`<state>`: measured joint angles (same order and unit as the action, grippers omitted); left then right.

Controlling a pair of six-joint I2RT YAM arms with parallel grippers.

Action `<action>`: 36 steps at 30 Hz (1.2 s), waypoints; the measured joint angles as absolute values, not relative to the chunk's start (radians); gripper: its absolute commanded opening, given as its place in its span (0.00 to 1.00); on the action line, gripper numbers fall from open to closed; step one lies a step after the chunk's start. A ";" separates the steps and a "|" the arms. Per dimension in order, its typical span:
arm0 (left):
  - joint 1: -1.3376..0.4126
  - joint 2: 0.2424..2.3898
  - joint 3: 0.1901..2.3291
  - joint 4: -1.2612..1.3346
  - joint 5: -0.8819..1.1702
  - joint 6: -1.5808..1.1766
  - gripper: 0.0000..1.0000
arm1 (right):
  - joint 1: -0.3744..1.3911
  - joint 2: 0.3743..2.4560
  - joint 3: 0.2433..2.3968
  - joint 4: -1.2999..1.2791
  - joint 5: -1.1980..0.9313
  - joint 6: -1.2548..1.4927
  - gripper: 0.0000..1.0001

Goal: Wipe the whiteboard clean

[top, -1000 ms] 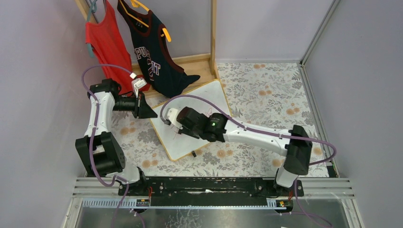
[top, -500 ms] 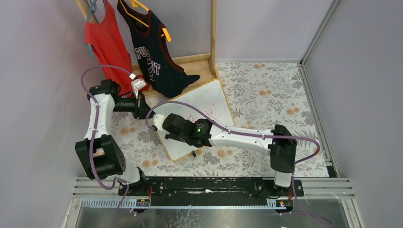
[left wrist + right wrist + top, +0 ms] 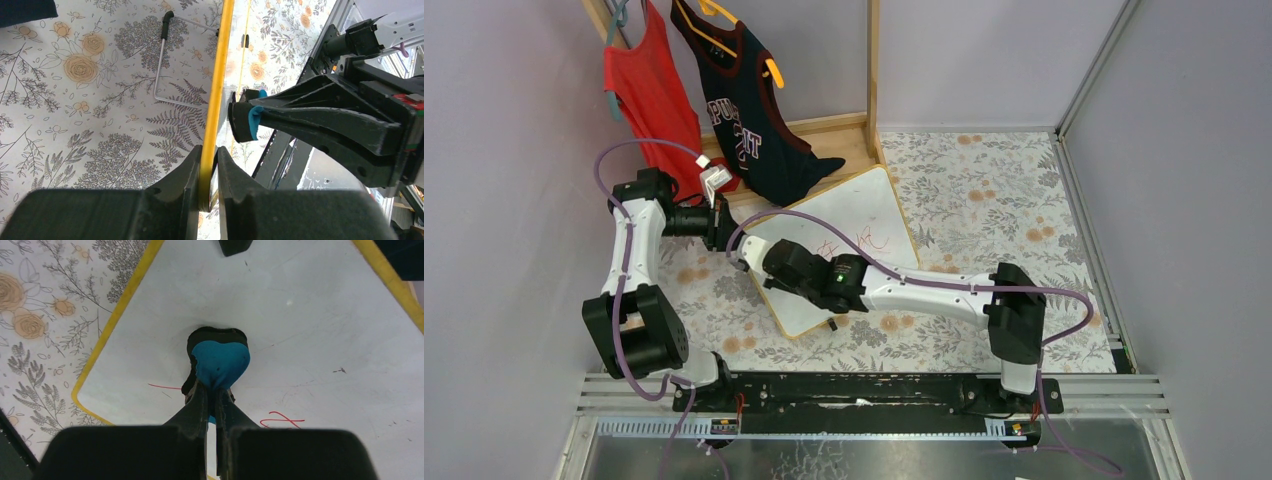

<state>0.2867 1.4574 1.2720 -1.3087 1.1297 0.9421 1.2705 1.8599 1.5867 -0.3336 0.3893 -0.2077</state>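
The whiteboard [image 3: 856, 212] lies tilted on the floral table, with red marks [image 3: 849, 243] near its middle. My left gripper [image 3: 727, 236] is shut on the board's left corner; in the left wrist view the jaws [image 3: 209, 165] pinch the yellow-looking frame edge [image 3: 219, 75]. My right gripper [image 3: 759, 260] is over the board's left part, shut on a blue eraser [image 3: 220, 362] whose dark pad presses on the white surface [image 3: 310, 315]. Red strokes [image 3: 282, 418] show beside my right gripper [image 3: 212, 396]. The eraser also shows in the left wrist view [image 3: 254, 120].
A wooden clothes rack [image 3: 872, 70] stands behind the board with a red shirt [image 3: 649, 90] and a navy jersey [image 3: 744, 115] hanging close to the left arm. A bent wire stand [image 3: 160, 65] lies under the board. Walls close in the left, back and right.
My right arm has swept left across the board from its middle to the left corner, uncovering the red marks. The left gripper has kept its hold on the edge.
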 measured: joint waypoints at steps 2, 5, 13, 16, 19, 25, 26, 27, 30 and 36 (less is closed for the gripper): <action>0.287 1.456 1.271 -1.308 1.129 0.942 0.00 | 1.271 1.862 1.567 -0.312 0.407 -0.212 0.00; 0.287 1.454 1.269 -1.300 1.127 0.941 0.00 | 1.272 1.860 1.528 -0.268 0.438 -0.227 0.00; 0.287 1.453 1.265 -1.295 1.127 0.937 0.00 | 1.238 1.784 1.394 -0.182 0.468 -0.248 0.00; 0.287 1.453 1.265 -1.287 1.128 0.935 0.00 | 1.174 1.753 1.382 -0.182 0.466 -0.248 0.00; 0.287 1.452 1.262 -1.275 1.129 0.931 0.00 | 1.114 1.734 1.379 -0.180 0.466 -0.248 0.00; 0.287 1.444 1.253 -1.267 1.134 0.930 0.00 | 1.095 1.727 1.380 -0.184 0.459 -0.237 0.00; 0.287 1.442 1.252 -1.267 1.134 0.930 0.00 | 1.098 1.727 1.382 -0.188 0.459 -0.234 0.00; 0.287 1.440 1.252 -1.267 1.134 0.930 0.00 | 1.101 1.728 1.383 -0.191 0.459 -0.233 0.00; 0.287 1.430 1.248 -1.267 1.133 0.930 0.00 | 1.127 1.733 1.387 -0.201 0.460 -0.225 0.00; 0.287 1.420 1.244 -1.267 1.133 0.929 0.00 | 1.233 1.779 1.412 -0.241 0.429 -0.202 0.00</action>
<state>0.2867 1.4197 1.2438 -1.2667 1.1328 0.9291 1.2327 1.7786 1.4120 -0.2409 0.4290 -0.2024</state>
